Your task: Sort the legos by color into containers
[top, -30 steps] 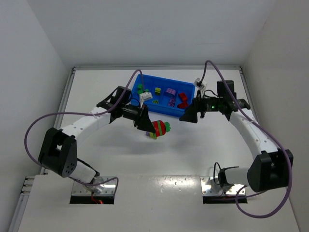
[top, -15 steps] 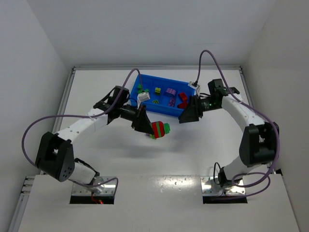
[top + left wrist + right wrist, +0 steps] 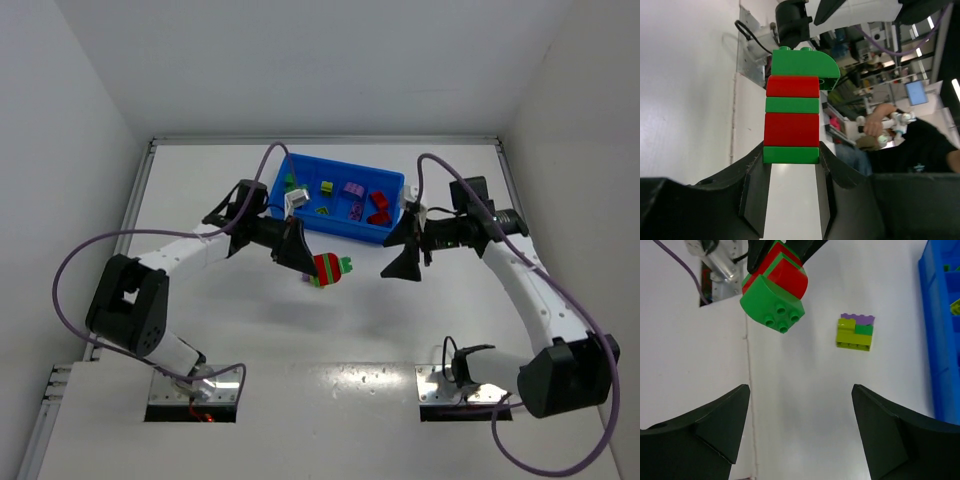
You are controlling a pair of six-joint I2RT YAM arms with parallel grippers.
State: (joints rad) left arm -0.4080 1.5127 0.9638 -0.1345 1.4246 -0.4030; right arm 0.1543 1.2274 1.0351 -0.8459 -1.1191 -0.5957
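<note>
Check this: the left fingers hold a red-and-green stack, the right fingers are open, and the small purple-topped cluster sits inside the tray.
Wrong on the cluster: it lies on the table beside the tray, as the right wrist view shows. The left fingers do hold the stack, and the right fingers are open.

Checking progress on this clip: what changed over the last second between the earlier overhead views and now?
The right gripper, open and empty, shifted slightly from the near right corner of the bright blue plastic tray toward the robot's side, now facing the red-and-green striped brick stack. Unchanged: the left gripper stays clamped on that stack in about the same spot; the tray has not moved.
</note>
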